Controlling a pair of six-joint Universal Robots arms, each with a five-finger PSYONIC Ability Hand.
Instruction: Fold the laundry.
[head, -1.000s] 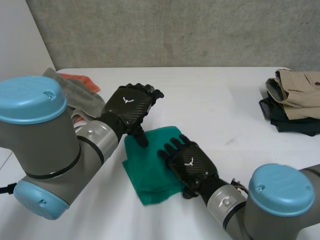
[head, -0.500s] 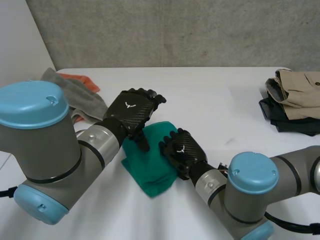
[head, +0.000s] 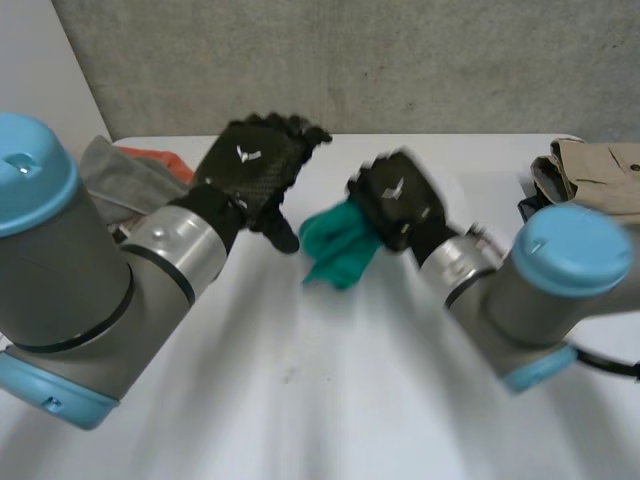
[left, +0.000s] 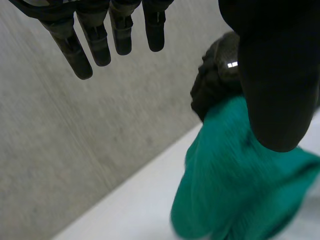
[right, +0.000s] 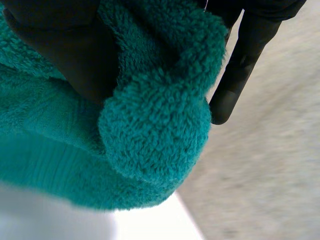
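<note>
The green towel (head: 338, 245) is gripped in a bunch by the right hand (head: 398, 200), thumb and fingers closed around its pile, and is held clear of the white table (head: 330, 400). The left hand (head: 255, 170) is poised empty just beside it, fingers straight and spread. If the stack of folded clothes (head: 590, 195) at the table's right edge is the intended place, as seems likely, the bundle should be carried level so the folds are not shaken loose, and lowered flat before it is released.

Straight-fingered left hand (left: 95, 40); past its thumb, a bunched green towel (left: 235, 185) gripped by the right hand (left: 215, 82).
</note>
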